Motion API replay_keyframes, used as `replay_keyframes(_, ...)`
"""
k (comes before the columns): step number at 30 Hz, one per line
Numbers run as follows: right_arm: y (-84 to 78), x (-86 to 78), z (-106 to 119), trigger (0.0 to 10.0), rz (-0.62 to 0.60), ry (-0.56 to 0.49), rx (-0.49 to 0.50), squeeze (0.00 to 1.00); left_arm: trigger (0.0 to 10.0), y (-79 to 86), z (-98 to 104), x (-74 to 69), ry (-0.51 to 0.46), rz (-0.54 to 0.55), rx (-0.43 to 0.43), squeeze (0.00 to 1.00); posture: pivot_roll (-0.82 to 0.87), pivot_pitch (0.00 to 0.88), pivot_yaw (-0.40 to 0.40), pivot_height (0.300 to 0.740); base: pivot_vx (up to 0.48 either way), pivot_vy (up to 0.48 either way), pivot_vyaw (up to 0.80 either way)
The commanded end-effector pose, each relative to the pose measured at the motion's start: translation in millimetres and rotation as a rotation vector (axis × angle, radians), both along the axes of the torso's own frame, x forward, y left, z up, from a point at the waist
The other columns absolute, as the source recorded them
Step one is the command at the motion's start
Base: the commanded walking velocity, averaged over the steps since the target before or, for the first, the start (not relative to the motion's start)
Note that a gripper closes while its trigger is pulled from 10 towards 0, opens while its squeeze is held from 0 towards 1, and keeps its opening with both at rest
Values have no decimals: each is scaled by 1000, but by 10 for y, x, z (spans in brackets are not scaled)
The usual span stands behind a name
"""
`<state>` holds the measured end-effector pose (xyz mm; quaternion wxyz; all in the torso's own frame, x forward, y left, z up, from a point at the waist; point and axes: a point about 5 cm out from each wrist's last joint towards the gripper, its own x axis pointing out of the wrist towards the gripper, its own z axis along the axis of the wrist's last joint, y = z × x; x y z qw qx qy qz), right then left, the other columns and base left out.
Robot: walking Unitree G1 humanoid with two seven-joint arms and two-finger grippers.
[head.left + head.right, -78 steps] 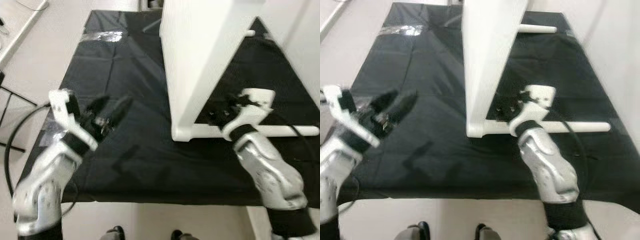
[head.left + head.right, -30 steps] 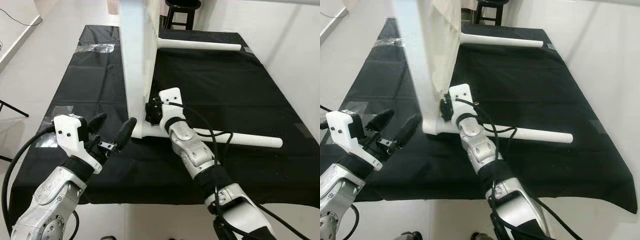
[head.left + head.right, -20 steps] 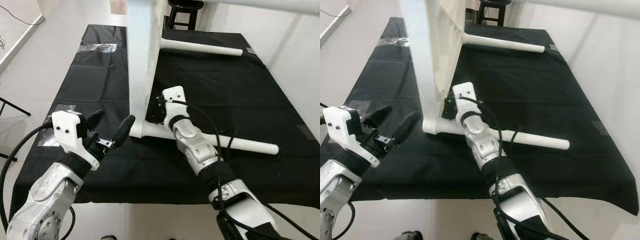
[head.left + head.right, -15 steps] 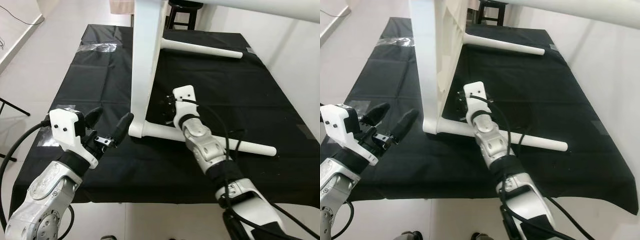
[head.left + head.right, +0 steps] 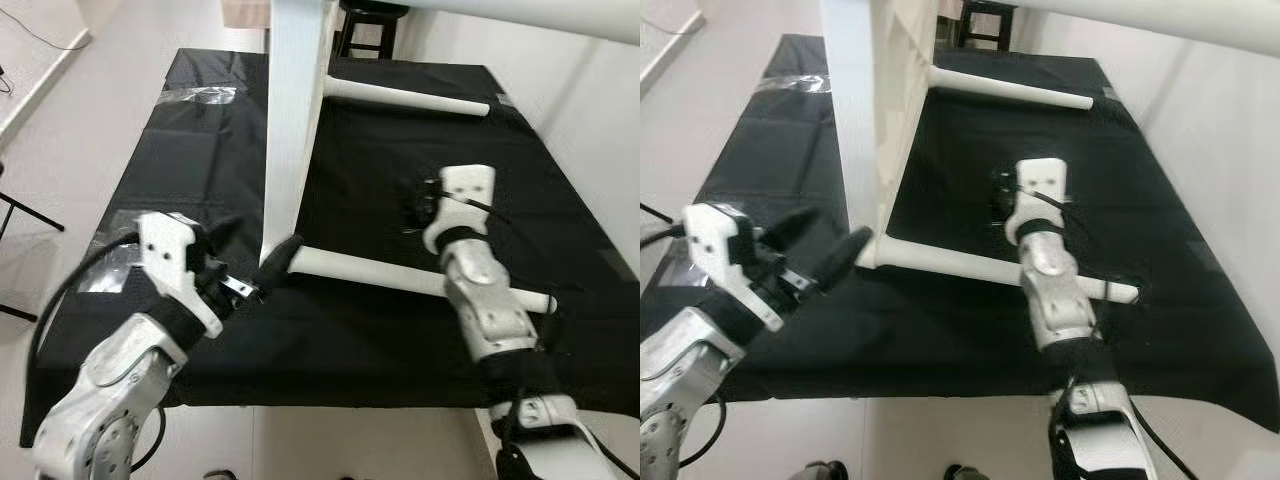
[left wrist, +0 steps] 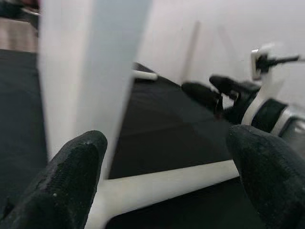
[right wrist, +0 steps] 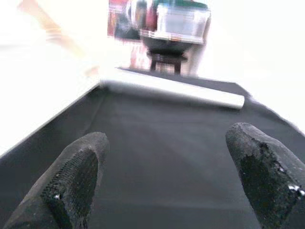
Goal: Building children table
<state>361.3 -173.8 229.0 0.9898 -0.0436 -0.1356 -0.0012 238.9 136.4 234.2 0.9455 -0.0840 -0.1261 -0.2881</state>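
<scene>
Now the left gripper hangs released at seven o'clock of the white table; right gripper, at three o'clock, released

The white children's table stands tipped on its side on the black-covered desk, its flat top upright and edge-on. Two round white legs jut sideways: the near leg lies along the cloth, seemingly touching it, and the far leg runs parallel behind.

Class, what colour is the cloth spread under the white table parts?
The cloth is plain black, clearest in the left eye view.
</scene>
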Motion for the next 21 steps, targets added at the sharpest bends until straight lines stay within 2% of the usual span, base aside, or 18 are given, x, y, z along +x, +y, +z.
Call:
replay_keyframes(1,-23,-78,65,10000,30,-44,8,0,10000,-67,-23,13,7,-44,-17,0,56,197,-82,740,0,-450,0)
replay_keyframes(4,55,-187,175,10000,93,-109,-27,0,10000,-88,6,70,1,-57,-40,0,50,188,-78,740,0,-450,0)
replay_keyframes(8,66,-223,226,10000,100,-138,-71,0,10000,-70,24,109,0,-50,-67,0,47,182,-79,740,0,-456,0)
replay_keyframes(9,86,-253,279,10000,111,-168,-137,0,10000,-57,21,141,6,-31,-81,0,44,178,-80,740,0,0,0)
replay_keyframes(12,86,-253,279,10000,111,-168,-137,0,10000,-57,21,141,6,-31,-81,0,44,178,-80,740,0,0,0)
replay_keyframes(16,131,-298,329,10000,132,-193,-205,0,10000,-44,-1,179,13,9,-99,0,42,176,-81,740,0,0,0)
replay_keyframes(18,210,-361,350,10000,162,-211,-280,0,10000,-1,-72,221,30,83,-107,0,44,174,-83,740,0,0,0)
replay_keyframes(19,210,-361,350,10000,162,-211,-280,0,10000,-1,-72,221,30,83,-107,0,44,174,-83,740,0,0,0)
replay_keyframes(21,267,-414,314,10000,168,-211,-340,0,10000,76,-213,251,74,154,-97,0,44,174,-84,740,0,0,0)
